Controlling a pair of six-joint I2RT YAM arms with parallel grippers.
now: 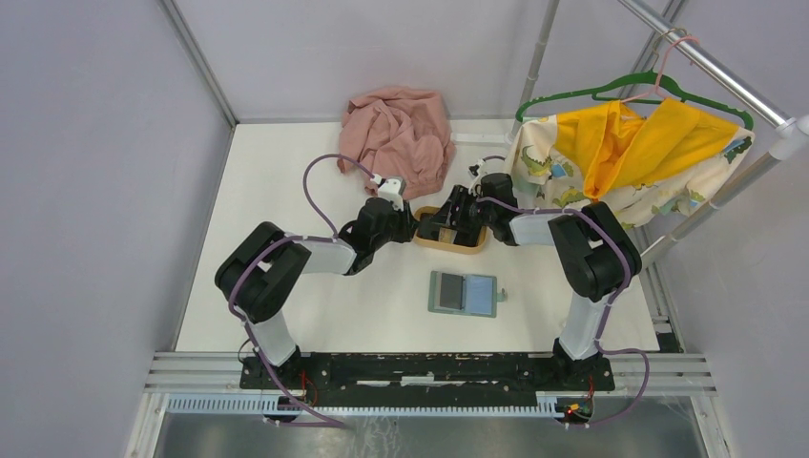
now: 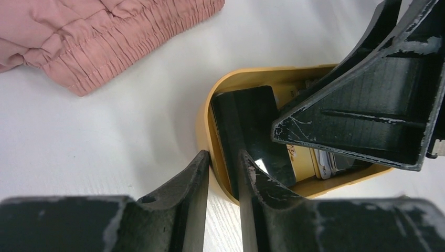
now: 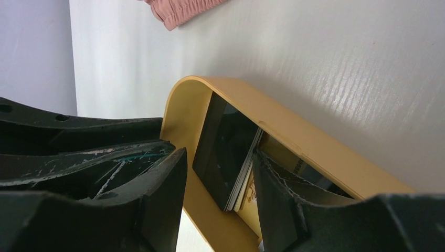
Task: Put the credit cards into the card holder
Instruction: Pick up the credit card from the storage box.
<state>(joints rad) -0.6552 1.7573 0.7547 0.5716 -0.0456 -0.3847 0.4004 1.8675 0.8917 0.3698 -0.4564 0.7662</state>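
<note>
An oval tan tray (image 1: 456,248) holds the credit cards. A black card (image 2: 252,121) stands tilted against the tray's end wall (image 2: 252,73), with a gold-tan card (image 2: 293,153) and others behind it. My left gripper (image 2: 223,157) straddles that wall: one finger is outside the rim, the other inside against the black card, and the jaws are narrow but open. My right gripper (image 3: 219,155) is open around the tilted black stack (image 3: 223,142), with its right finger inside the tray (image 3: 294,131). Both grippers (image 1: 420,227) (image 1: 458,221) meet over the tray. The card holder (image 1: 463,293) lies unfolded nearer the arm bases.
A crumpled pink cloth (image 1: 401,134) lies behind the tray, close to the left wrist (image 2: 105,37). A yellow patterned garment on a green hanger (image 1: 630,153) hangs from a rail at the right. Grey walls close off the left and back.
</note>
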